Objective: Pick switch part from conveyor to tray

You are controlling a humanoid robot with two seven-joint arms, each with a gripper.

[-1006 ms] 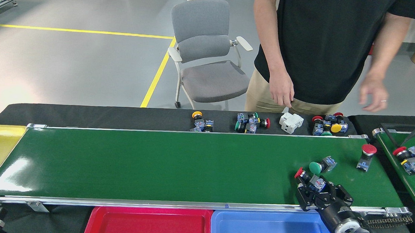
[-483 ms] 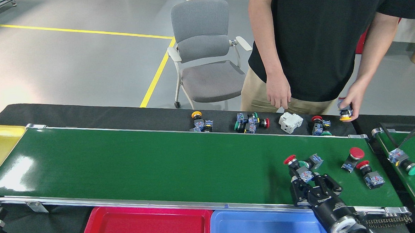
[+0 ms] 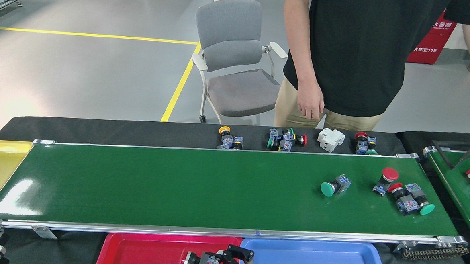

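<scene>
Head view: our right pincer [image 3: 212, 263] has left the conveyor [image 3: 176, 185] and now sits low over the red tray [image 3: 140, 251], right beside its border with the blue tray [image 3: 324, 261]. A second ago it was out on the right end of the belt, closing around a red-capped switch part; now it is clamped on that switch part [image 3: 206, 263], which hangs over the red tray with its silver end pointing left. So we judge the pick done and the carry nearly finished; what is left is the release into the tray.

Meanwhile the belt has moved its load along. A green-capped switch [image 3: 334, 186] lies alone, and farther right a tall red-capped switch [image 3: 385, 179] stands near a small cluster [image 3: 410, 199] that has only just arrived. The person [image 3: 343, 53] behind the desk [image 3: 98, 129] has pulled back the hand that was taking a piece from the spare parts [image 3: 365, 143] there.

Our left pincer is just visible in the bottom-left corner.
</scene>
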